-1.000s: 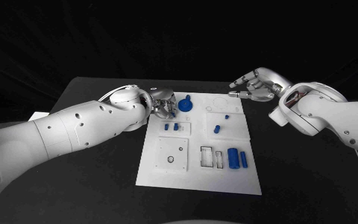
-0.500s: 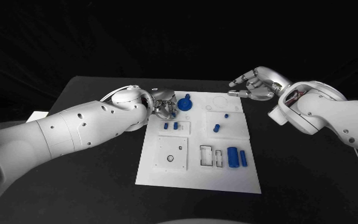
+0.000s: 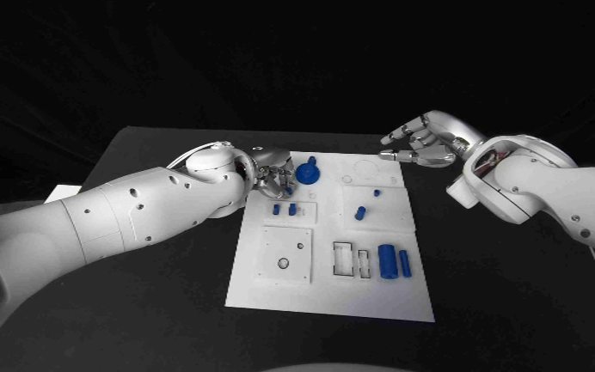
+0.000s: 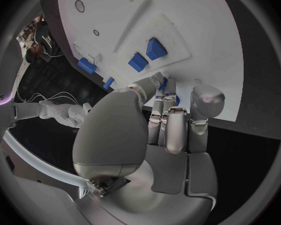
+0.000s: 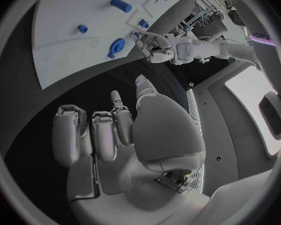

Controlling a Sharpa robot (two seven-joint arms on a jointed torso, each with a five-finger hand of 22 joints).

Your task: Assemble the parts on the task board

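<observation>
Left robot hand sat at the far left corner of the white board, fingers curled down beside the round blue knob. In the left wrist view the fingertips crowded around a small blue piece at the board's edge; whether they actually pinched it or only touched it could not be told, since the fingers hid most of it.

Right robot hand hovered over the black table just off the far right corner of the board, fingers loosely bent and apart, holding nothing.

Parts on the board: two short blue pegs stood in the left recess, two small blue pegs sat right of centre, and two long blue bars lay side by side near the right edge next to the empty slots.

Risks, as judged:
- A shallow hold on the small piece could let it slip or twist out, because so little of it was exposed to the fingers.
- The left fingers stood very near the knob; any sideways move could nudge or tip it.
- The left forearm lay across the near-left table, so a careless sweep could shift the whole board, which did not look fixed down.
- Both hands were near the far edge; a reach inward by the right could collide with the left.
</observation>
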